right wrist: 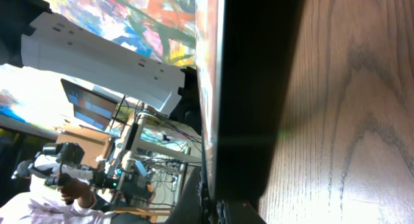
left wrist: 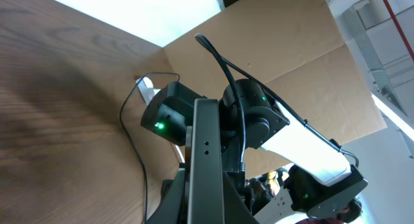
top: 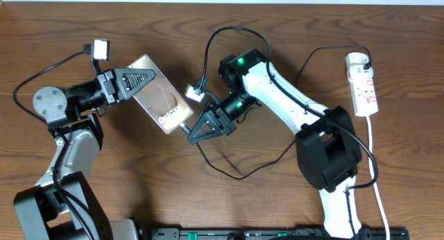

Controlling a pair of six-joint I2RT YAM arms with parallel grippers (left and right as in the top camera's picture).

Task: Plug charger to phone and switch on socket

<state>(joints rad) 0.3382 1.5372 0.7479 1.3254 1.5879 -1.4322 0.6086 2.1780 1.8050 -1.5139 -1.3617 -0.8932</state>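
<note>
Diagonally opposed, left gripper (top: 152, 75) clamped on phone (top: 164, 99), right gripper (top: 189, 134) reaching in, pinching charger (top: 229, 175)

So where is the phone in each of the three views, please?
Overhead: the phone is left of centre, with its screen showing.
Left wrist: the phone is edge-on, a narrow grey slab rising from the bottom centre.
Right wrist: the phone is edge-on again, a dark slab filling the centre.
Shared landmark: the wooden table, seen in all three.
</note>
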